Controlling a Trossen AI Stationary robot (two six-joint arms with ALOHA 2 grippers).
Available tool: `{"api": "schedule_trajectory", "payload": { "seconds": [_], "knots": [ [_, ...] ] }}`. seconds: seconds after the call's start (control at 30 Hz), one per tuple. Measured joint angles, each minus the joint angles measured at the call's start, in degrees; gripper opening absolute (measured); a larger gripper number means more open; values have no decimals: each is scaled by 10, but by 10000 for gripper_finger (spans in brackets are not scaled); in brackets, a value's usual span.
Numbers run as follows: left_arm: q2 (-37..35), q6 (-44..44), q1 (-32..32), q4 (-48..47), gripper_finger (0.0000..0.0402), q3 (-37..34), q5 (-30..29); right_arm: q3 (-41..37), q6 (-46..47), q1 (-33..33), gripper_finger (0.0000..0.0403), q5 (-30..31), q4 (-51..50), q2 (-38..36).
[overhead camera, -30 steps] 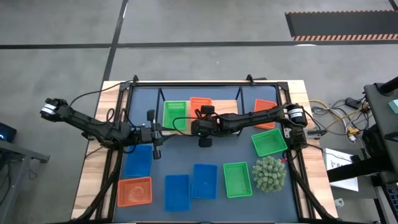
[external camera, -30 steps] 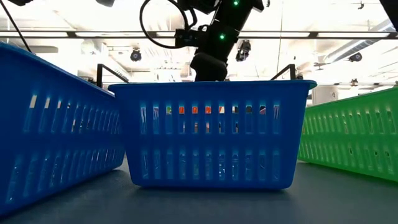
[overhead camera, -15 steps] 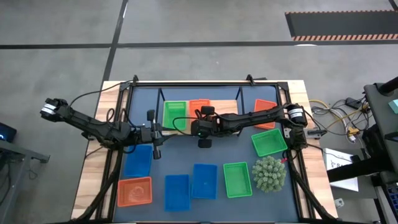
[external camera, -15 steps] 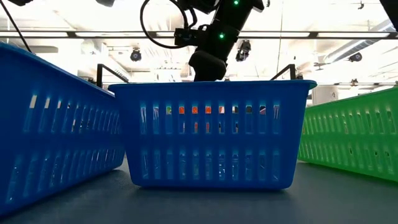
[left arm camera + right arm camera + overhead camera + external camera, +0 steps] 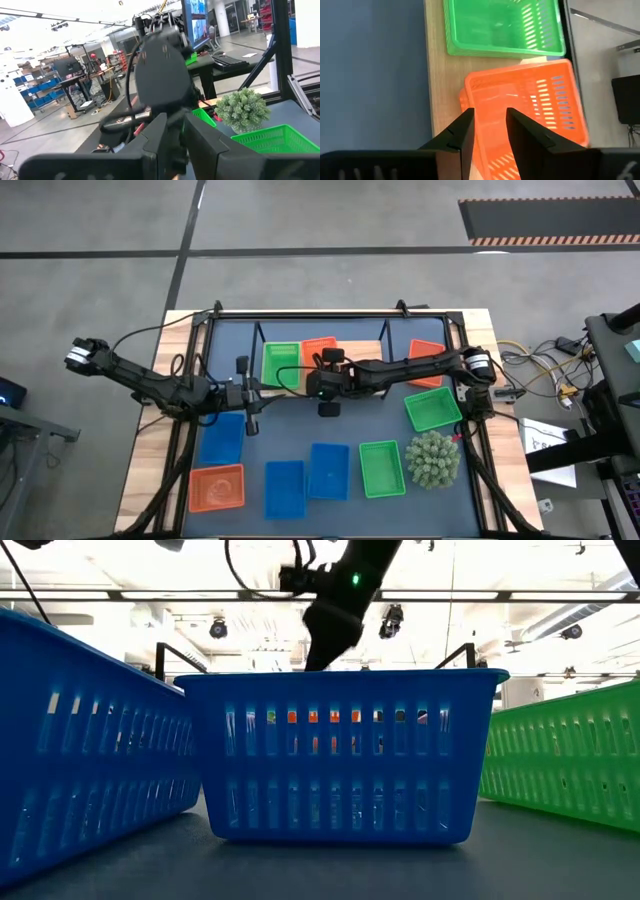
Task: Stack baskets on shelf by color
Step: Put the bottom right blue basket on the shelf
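Observation:
The light-wood shelf (image 5: 350, 348) stands at the back of the mat. On it a green basket (image 5: 281, 364) sits upright beside an orange basket (image 5: 320, 350), which lies a little askew (image 5: 530, 115). My right gripper (image 5: 315, 383) hangs over the orange basket's near end (image 5: 489, 120), its fingers a small gap apart with nothing between them. My left gripper (image 5: 256, 395) waits over the mat left of the shelf, its fingers (image 5: 176, 131) a narrow gap apart and empty. Other baskets lie about the mat. My right gripper's fingers (image 5: 465, 131) point down over the orange basket's near short wall (image 5: 464, 97). The left finger hides that rim, so I cannot tell whether they touch it. The basket rests on the shelf.
On the mat lie three blue baskets (image 5: 220, 438) (image 5: 285, 488) (image 5: 329, 471), two green ones (image 5: 381, 468) (image 5: 432, 409), and orange ones (image 5: 217, 487) (image 5: 425, 363). A spiky green plant ball (image 5: 433, 459) sits near the right edge. A blue basket (image 5: 340, 755) fills the low view.
My right gripper has risen a little over the shelf and drifted slightly toward the table's left edge. The orange basket stays on the shelf.

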Motion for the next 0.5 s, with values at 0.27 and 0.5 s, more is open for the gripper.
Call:
{"api": "schedule_trajectory", "payload": {
  "seconds": [0.27, 0.5],
  "knots": [
    [0, 0, 0, 0, 52, 0, 1, 61, 30, 6, 74, -40, -141, -16],
    [0, -1, 0, 0, 52, 0, 1, 4, 70, 69, 14, -59, -162, -83]
  ]
}}
